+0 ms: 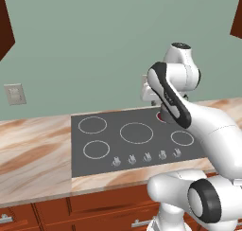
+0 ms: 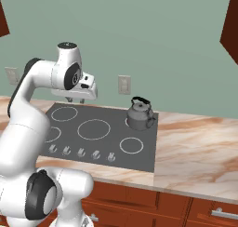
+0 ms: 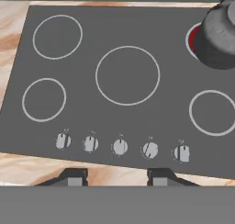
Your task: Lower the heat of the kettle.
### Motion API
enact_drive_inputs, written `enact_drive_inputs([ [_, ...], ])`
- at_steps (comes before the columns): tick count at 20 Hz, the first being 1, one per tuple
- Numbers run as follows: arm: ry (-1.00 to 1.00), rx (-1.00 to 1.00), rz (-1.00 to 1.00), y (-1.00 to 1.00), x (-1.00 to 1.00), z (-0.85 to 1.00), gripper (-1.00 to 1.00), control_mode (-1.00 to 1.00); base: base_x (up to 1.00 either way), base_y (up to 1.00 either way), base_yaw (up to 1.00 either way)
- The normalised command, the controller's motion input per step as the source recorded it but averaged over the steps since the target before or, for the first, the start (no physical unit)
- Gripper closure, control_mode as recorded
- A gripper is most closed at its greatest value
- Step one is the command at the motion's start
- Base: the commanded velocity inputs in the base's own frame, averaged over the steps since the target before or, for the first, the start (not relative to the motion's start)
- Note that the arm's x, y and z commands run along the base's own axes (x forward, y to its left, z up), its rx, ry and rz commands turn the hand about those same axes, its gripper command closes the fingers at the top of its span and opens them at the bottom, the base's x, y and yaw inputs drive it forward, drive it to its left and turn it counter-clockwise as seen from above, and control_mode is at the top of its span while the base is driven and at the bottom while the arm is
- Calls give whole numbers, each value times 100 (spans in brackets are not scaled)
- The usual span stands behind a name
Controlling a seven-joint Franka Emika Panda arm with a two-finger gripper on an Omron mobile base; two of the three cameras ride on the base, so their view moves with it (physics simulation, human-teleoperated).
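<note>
Hovering over the stove knobs, with the approach step in hand and no knob touched yet.

Hanging above the cooktop (image 3: 27, 126), the end effector (image 3: 117, 178) is carrying nothing, its fingertips standing wide apart; just beyond them the row of five knobs (image 3: 120, 147) is running along the front edge by the marble surface (image 1: 33, 145). Farther off and to the right, the kettle (image 2: 140, 114) is sitting on the glowing red burner (image 3: 192, 40). Next, judging which knob governs that burner, probably one toward the right, and descending to turn it.
</note>
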Motion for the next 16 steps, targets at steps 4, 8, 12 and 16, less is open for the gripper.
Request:
enact_drive_inputs([
  [4, -2, 0, 0, -3, -3, -3, -100, -100, 0, 0, 0],
  [8, -4, 2, 16, -20, -17, -13, -100, -100, 0, 0, 0],
  [12, -13, 2, 40, -30, -10, -17, -100, -100, 0, 0, 0],
  [16, -6, -5, 44, -8, 0, -18, -100, -100, 0, 0, 0],
])
